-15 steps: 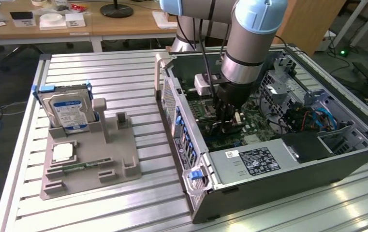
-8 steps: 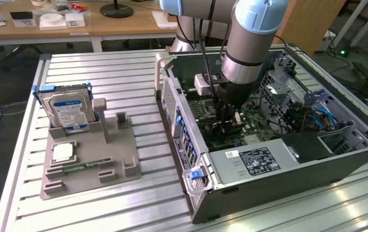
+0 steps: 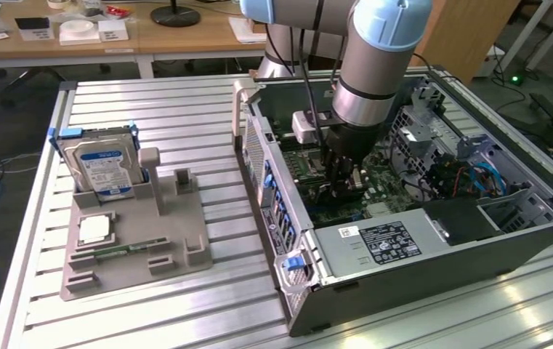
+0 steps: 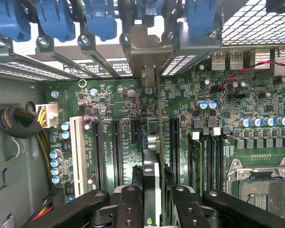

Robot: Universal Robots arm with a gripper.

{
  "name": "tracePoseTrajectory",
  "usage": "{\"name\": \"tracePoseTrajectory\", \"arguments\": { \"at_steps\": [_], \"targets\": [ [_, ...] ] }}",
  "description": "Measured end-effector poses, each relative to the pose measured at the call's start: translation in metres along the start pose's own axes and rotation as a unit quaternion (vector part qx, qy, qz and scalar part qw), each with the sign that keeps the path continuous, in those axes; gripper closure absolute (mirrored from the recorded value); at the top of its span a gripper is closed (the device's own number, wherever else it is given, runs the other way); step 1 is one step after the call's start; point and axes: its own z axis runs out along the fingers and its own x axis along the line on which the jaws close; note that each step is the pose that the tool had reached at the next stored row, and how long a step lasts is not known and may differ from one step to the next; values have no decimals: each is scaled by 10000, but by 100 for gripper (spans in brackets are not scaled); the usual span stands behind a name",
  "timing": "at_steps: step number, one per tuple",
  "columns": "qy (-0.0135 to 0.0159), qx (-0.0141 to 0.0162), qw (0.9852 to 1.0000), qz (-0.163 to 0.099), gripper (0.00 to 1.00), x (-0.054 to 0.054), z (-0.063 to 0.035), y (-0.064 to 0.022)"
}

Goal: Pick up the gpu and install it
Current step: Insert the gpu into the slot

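Slatted metal table (image 3: 208, 305) carries 1 open computer case (image 3: 402, 247); we see 1 gripper (image 4: 152, 204) clamped on 1 gpu (image 4: 152, 142), edge-on, mostly hidden.

- The gpu (image 4: 154, 156) stood on edge above the green board inside the open computer case, seen edge-on in the wrist view.
- Its silver bracket (image 4: 145, 47) sat at the case's slotted rear wall.
- Black fingers (image 4: 129, 209) clamped its near end from both sides.

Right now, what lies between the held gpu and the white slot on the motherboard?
Black expansion slots, seen in the wrist view; the gripper holds the gpu edge-on.
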Motion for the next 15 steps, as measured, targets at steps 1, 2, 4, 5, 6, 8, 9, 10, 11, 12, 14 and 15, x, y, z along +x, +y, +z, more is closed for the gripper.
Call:
{"name": "tracePoseTrajectory", "arguments": {
  "at_steps": [1,2,4,5,6,8,9,10,11,12,14,15],
  "targets": [
    [0,0,10000,0,73,0,0,0],
    [0,0,10000,0,73,0,0,0],
    [0,0,10000,0,73,0,0,0],
    [0,0,10000,0,73,0,0,0],
    [0,0,10000,0,73,0,-1,0],
    [5,0,10000,0,73,2,-38,0],
    [2,0,10000,0,73,1,-49,-1],
    [1,0,10000,0,73,1,-51,-1],
    [0,0,10000,0,73,1,-50,-1],
    [0,0,10000,0,73,0,-50,-1],
    [0,0,10000,0,73,1,-50,-1],
    [0,0,10000,0,73,0,-50,-1]
  ]
}}
